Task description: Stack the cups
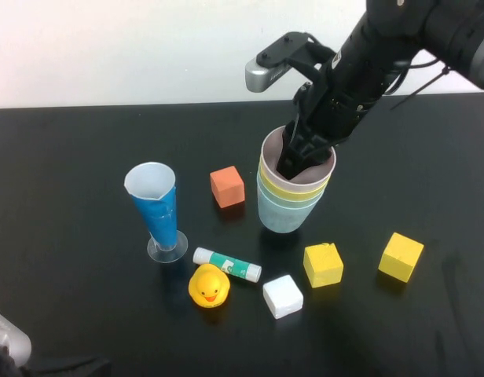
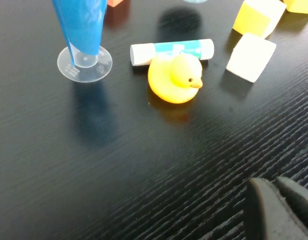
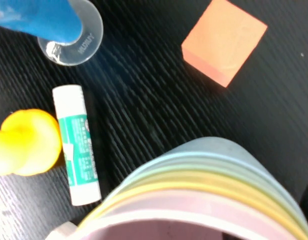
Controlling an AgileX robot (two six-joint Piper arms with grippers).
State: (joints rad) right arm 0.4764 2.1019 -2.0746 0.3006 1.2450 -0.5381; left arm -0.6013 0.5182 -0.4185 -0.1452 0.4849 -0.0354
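Left tool (image 2: 281,210) shut; right tool (image 1: 293,161) inside pink cup (image 1: 320,174).

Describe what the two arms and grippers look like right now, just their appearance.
The right arm is black, with thin black cables and a silver-grey camera at its wrist; the right gripper is black. The left gripper has dark grey fingers, and a silver-grey part sits behind.

Black right arm (image 1: 399,47) w/ silver wrist cam (image 1: 265,75), thin black cables.
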